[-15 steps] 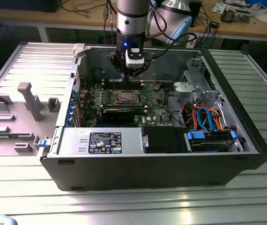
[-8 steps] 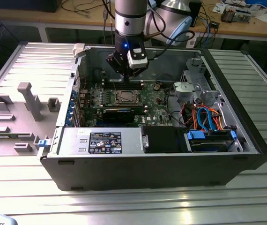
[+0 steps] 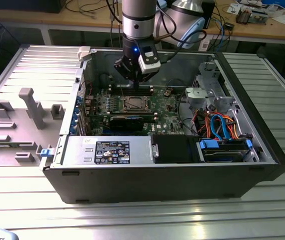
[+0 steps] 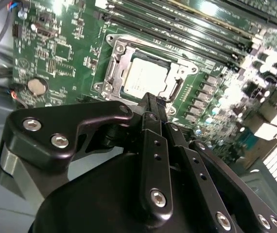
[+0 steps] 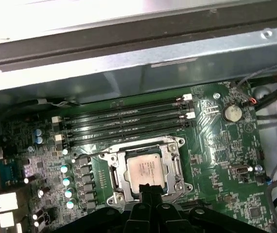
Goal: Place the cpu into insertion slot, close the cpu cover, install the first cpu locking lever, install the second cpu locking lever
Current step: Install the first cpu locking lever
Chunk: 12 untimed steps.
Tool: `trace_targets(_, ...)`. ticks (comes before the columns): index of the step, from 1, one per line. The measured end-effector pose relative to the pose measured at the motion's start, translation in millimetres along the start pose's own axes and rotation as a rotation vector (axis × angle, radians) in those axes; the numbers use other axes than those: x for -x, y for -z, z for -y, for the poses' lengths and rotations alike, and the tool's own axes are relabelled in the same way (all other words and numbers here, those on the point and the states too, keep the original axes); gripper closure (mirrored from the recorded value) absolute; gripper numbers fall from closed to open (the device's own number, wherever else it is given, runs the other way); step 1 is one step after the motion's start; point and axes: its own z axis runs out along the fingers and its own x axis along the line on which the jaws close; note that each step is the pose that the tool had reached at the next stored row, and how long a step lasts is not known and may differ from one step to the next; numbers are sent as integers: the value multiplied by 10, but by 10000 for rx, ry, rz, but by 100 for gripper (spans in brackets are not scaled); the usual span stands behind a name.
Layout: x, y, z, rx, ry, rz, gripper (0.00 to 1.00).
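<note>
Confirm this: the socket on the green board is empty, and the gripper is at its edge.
Wrong on one count: it is not empty. The first wrist view shows the cpu lying in it, framed by the cpu cover. The gripper is at its edge, as said.

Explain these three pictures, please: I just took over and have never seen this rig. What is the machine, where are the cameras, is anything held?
The machine is one robot arm with a pincer at its tip. The exterior view, from a camera off the arm, shows it reaching down into an open computer case lying on a ribbed metal table. Both wrist views come from cameras riding on the arm, looking past the pincer at the green board. Seated in that board is the cpu, its silver top showing through the window of the cpu cover, which lies flat around it. The pincer's tip is close to the cover's edge, fingers together, holding nothing.
</note>
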Motion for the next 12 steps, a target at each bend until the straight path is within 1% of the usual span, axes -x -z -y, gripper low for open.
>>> trace_targets(2,0,-5,0,10,364,-5,89)
trace_targets(4,-7,-12,1,20,629,-11,89)
trace_targets(6,-44,-18,6,31,706,-12,89)
trace_targets(8,-126,-21,18,35,705,-13,89)
trace_targets(12,-257,-32,36,44,706,-14,89)
